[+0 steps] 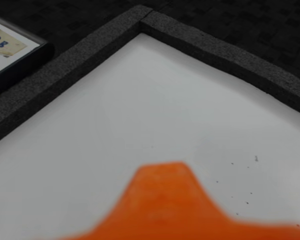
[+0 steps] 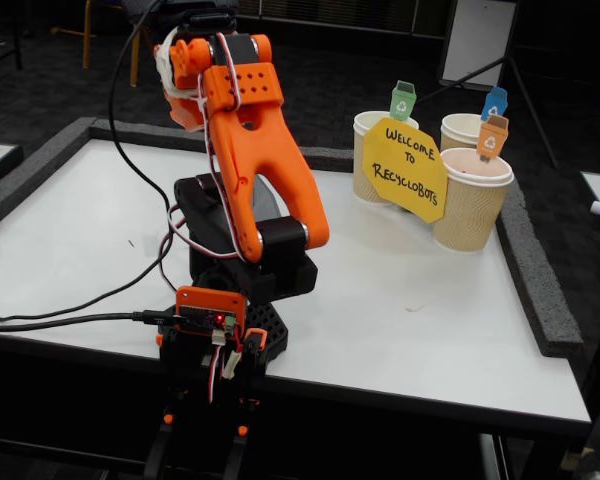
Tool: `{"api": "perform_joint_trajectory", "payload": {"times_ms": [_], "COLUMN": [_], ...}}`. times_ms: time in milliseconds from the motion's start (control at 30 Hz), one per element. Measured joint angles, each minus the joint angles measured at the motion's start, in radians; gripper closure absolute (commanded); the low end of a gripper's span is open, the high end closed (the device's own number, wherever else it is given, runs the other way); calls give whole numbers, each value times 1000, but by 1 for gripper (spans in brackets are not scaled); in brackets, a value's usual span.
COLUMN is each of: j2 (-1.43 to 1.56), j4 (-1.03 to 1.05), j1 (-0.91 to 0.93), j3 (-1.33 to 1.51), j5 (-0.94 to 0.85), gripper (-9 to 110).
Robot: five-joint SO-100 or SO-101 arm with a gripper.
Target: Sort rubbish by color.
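No rubbish shows in either view. The orange arm (image 2: 250,150) is folded up over its base in the fixed view. My gripper (image 2: 180,108) is tucked high at the upper left, behind the arm, and its jaws are hard to make out. In the wrist view a blurred orange finger (image 1: 162,200) fills the bottom edge over bare white table (image 1: 140,110), with nothing visibly held. Three tan ribbed cups stand at the table's far right: one with a green tag (image 2: 375,140), one with a blue tag (image 2: 465,130) and one with an orange tag (image 2: 470,200).
A yellow "Welcome to Recyclobots" sign (image 2: 408,165) leans on the cups. A dark foam border (image 1: 215,45) rims the white table and meets in a corner. A framed white board with a label (image 1: 7,42) lies beyond it. Cables (image 2: 90,300) trail left of the base.
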Motion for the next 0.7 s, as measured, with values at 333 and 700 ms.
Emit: {"api": "perform_joint_trajectory", "payload": {"times_ms": [333,700], "j2": [0,0], "j4": [0,0], "j1": [311,825], "j3": [21,21], "j5": [0,0], "gripper": [101,101]}}
